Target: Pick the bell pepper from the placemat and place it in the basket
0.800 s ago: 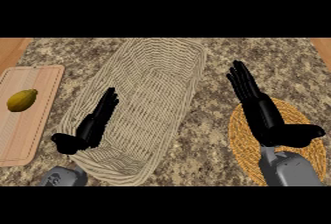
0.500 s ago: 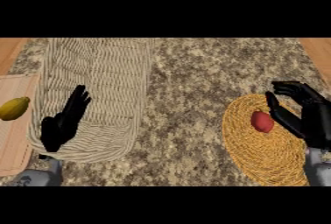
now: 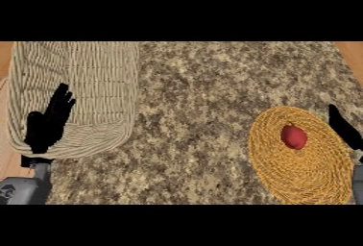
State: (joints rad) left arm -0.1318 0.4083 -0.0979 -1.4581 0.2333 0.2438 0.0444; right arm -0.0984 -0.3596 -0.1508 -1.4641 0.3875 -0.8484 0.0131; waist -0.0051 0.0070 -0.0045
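We are logging the speckled stone counter point(image 3: 199, 96) first, since it is carrying everything. The long woven basket point(image 3: 92, 67) is sitting well apart from the placemat, off to its left, with bare counter between. The round straw-coloured placemat point(image 3: 305, 168) is lying toward the view's right. The left hand point(image 3: 48, 122) is showing far to the left of the placemat, overlapping the basket's near end. The right hand point(image 3: 342, 126) is showing at the placemat's right rim, mostly cut off by the view's edge. The red bell pepper point(image 3: 294, 137) is lying on the placemat, a little above its middle, with nothing touching it.

Risks, as we are judging them: the pepper is rounded and may go rolling across the weave if the hand nudges it before closing round it. The carry from placemat to basket is crossing a wide stretch, so a grasp catching only the pepper's top could let it slip on the way. The left hand is hanging over the basket and could be blocking the drop.

Hands: the left is standing open, fingers point(image 3: 62, 98) straight, holding nothing. Of the right we are seeing too little to tell how far open it is; it is near the pepper, not touching it.
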